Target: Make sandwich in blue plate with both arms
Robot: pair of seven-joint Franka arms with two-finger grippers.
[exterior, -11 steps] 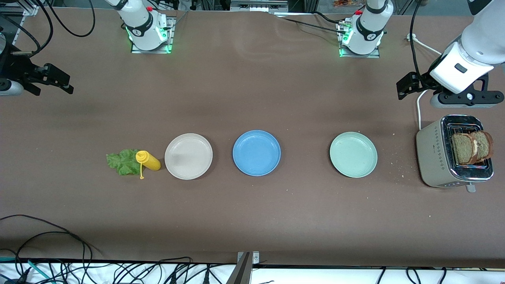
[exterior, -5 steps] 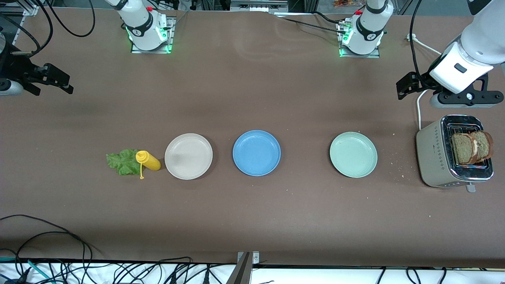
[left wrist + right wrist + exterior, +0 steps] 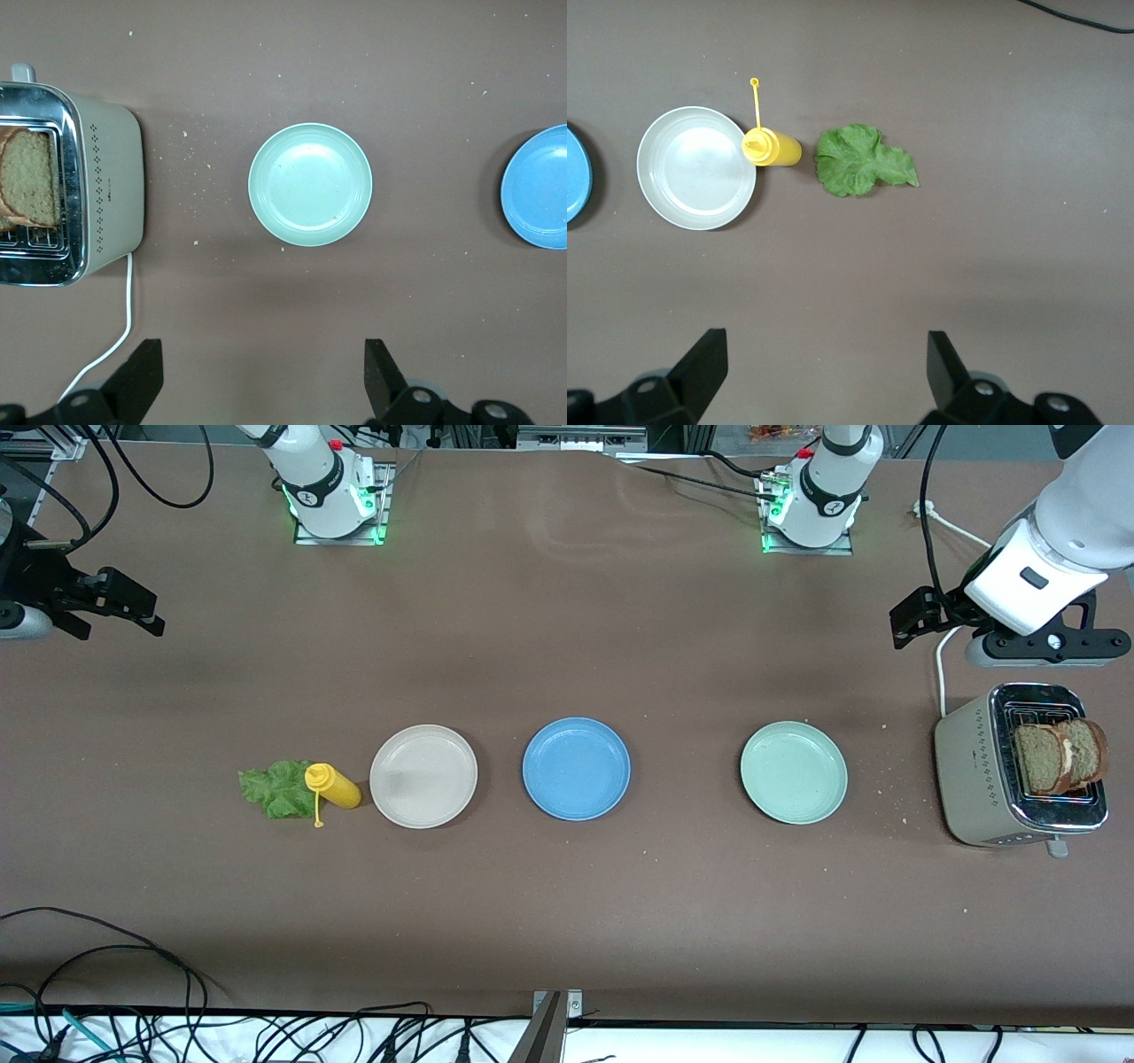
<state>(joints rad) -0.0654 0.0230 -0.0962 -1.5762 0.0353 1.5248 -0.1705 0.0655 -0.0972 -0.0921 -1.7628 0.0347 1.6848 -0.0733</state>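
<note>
brown worktop [image 3: 567, 921] spread wide under two white arms, crumbs scattered toward the left arm's end.

beige toaster [image 3: 983, 779] with a chrome top at the left arm's end of the worktop, white cord trailing from it; two bread slices [image 3: 1059, 757] standing upright in its slots, brown with darker crust.

left claw [image 3: 261, 376] held up in the air over bare worktop near the toaster, fingers spread wide, grasping nothing; arm waiting.

right claw [image 3: 824, 372] held up over bare worktop at the right arm's end, fingers likewise spread wide and released, nothing between them; arm waiting.

three round plates in a row across the middle of the worktop, well apart from one another: blue plate [image 3: 576, 769] in the centre, bare, no bread or leaf on it; pale green plate [image 3: 794, 772] between the blue plate and the toaster; beige-white plate [image 3: 423, 776] toward the right arm's end.

ruffled green lettuce leaf [image 3: 275, 788] flat on the worktop, past the beige-white plate toward the right arm's end.

yellow squeeze bottle [image 3: 332, 786] standing upright between the leaf and the beige-white plate, a small gap from the leaf's edge, just beside the plate's rim, its thin cap strap pointing toward the front camera.
</note>
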